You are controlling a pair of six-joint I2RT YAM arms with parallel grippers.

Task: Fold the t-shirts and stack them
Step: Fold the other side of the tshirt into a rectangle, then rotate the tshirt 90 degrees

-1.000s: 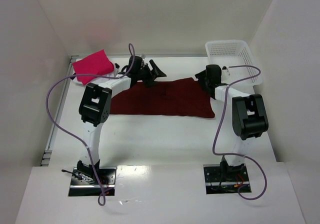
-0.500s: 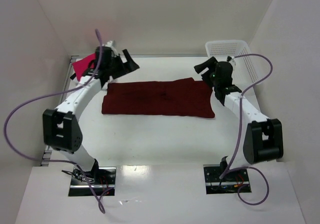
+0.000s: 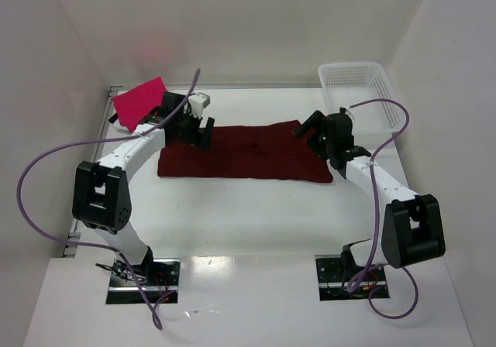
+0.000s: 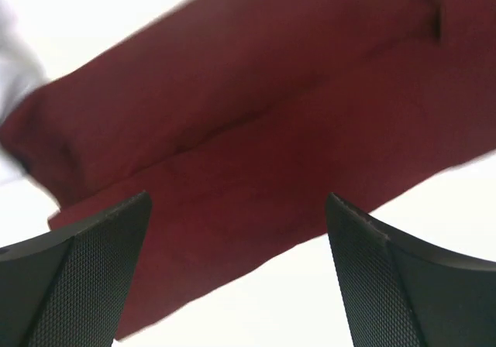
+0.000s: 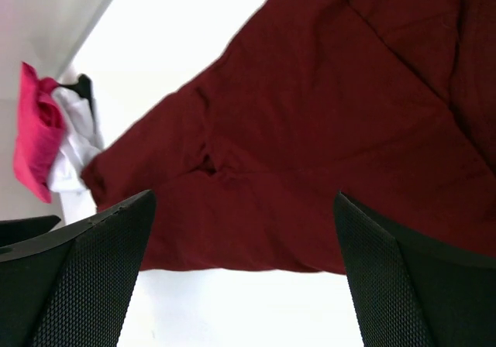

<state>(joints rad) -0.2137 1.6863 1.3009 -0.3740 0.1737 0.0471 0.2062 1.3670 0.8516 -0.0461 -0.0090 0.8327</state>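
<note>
The dark maroon t-shirt [image 3: 244,152] lies folded to a long rectangle across the middle of the table. It fills the left wrist view [image 4: 256,122] and the right wrist view [image 5: 325,122]. The pink-red t-shirt [image 3: 139,101] lies folded at the far left, on top of a white t-shirt [image 5: 77,142]. The pink one also shows in the right wrist view [image 5: 35,134]. My left gripper [image 3: 200,134] is open and empty just above the maroon shirt's far left part [image 4: 236,200]. My right gripper [image 3: 308,126] is open and empty above its far right corner [image 5: 244,196].
A white mesh basket [image 3: 360,84] stands at the far right corner. White walls close in the table on the left, back and right. Purple cables loop from both arms.
My left gripper, beside the pink shirt half a second ago, has swung nearer and now hangs over the maroon shirt's left end. My right gripper has shifted slightly nearer over the right end.
</note>
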